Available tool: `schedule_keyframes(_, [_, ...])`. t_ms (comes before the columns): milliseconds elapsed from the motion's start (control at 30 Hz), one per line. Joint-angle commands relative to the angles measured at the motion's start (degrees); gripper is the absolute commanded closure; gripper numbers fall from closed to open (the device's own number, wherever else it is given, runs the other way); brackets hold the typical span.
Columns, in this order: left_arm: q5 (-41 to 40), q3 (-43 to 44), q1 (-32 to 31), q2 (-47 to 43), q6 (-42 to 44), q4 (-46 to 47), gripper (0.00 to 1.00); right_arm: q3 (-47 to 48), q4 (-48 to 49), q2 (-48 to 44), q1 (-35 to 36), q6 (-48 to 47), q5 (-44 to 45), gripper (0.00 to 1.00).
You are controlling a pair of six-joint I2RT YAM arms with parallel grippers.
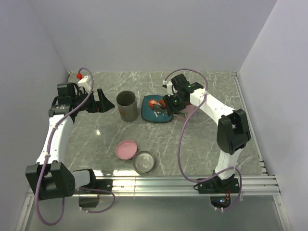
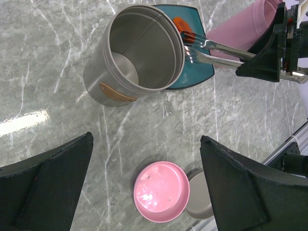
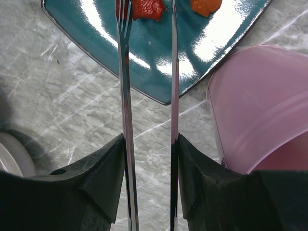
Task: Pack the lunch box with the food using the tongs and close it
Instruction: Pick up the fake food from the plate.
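Black-fingered, the right gripper (image 3: 149, 154) was clamped on the slim silver metal tongs (image 3: 124, 96), one thin arm pressed against each pad so that the tool stood partly squeezed. Its tips reached out over the glossy teal square plate (image 3: 86, 38), with a small red piece of food (image 3: 144, 7) lying between them. The top edge of the wrist view cut off the ends, so I could not tell whether the piece was pinched. A second, orange piece (image 3: 206, 6) lay just to the right on the same plate, and a pale pink plastic cup (image 3: 255, 115) sat beside the plate's corner. Just past the plate's other side stood the empty cylindrical steel lunch box (image 2: 120, 82), mouth uncovered. The left gripper (image 2: 146, 139) hung over the marble table (image 2: 57, 57) with its jaws spread wide, holding nothing. Below it lay a round pink lid (image 2: 161, 191) touching a grey round lid (image 2: 199, 202). Judging by this, the first pick was in hand. Next, the tongs would need to close firmly on the red piece, lift it clear, and carry it across over the steel rim.
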Motion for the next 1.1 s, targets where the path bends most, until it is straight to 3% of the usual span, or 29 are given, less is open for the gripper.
schedule_keyframes(0, [0.49, 1.22, 0.05, -0.70, 0.68, 1.05, 0.01, 1.24, -0.16, -1.33, -0.18, -0.58, -1.98, 0.50])
schedule_keyframes(367, [0.58, 1.22, 0.13, -0.35, 0.42, 1.14, 0.01, -0.69, -0.42, -3.26, 0.35, 0.47, -5.07, 0.54])
schedule_keyframes(700, [0.31, 1.39, 0.13, -0.52, 0.94, 0.35, 0.01, 2.55, -1.30, -2.90, 0.26, 0.47, -4.71, 0.67])
schedule_keyframes(1067, [0.40, 2.18, 0.05, -1.23, 1.12, -0.18, 0.00, 3.44, -3.32, -15.38, -2.29, 0.82, -9.89, 0.72])
